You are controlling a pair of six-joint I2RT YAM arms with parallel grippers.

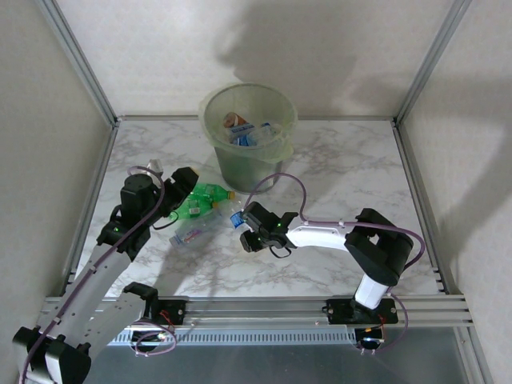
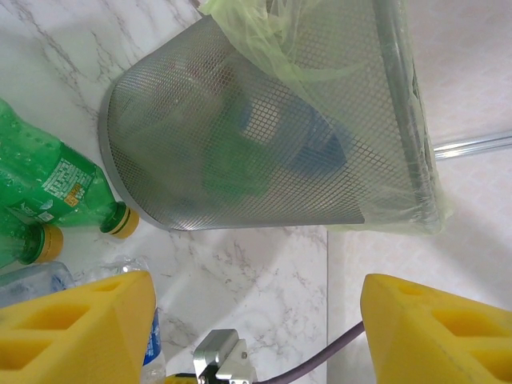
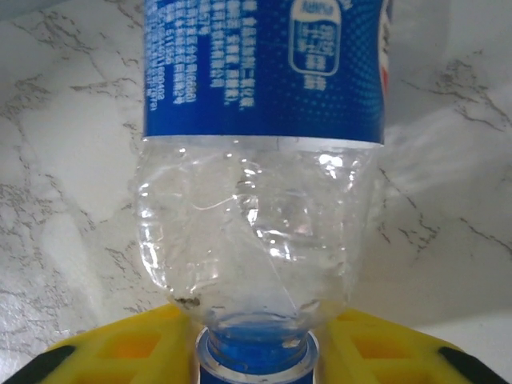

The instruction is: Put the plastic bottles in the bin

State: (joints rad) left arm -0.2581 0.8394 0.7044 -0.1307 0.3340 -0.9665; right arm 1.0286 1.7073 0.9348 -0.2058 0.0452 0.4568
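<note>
Yellow pads of the right gripper are clenched on the neck of a clear plastic bottle with a blue label and blue cap, one pad pressed to each side just above the cap. The crumpled bottle body stretches straight out ahead of the fingers and lies on the white marbled tabletop. From above, the bottle reaches away from this gripper towards the left arm.

The left gripper is released, its pads wide apart with nothing between them. Two green plastic bottles with yellow caps lie just beside it. Directly in front of its fingers stands the round bin of grey mesh lined with pale-green plastic film, beyond both grippers, with several bottles already inside
</note>
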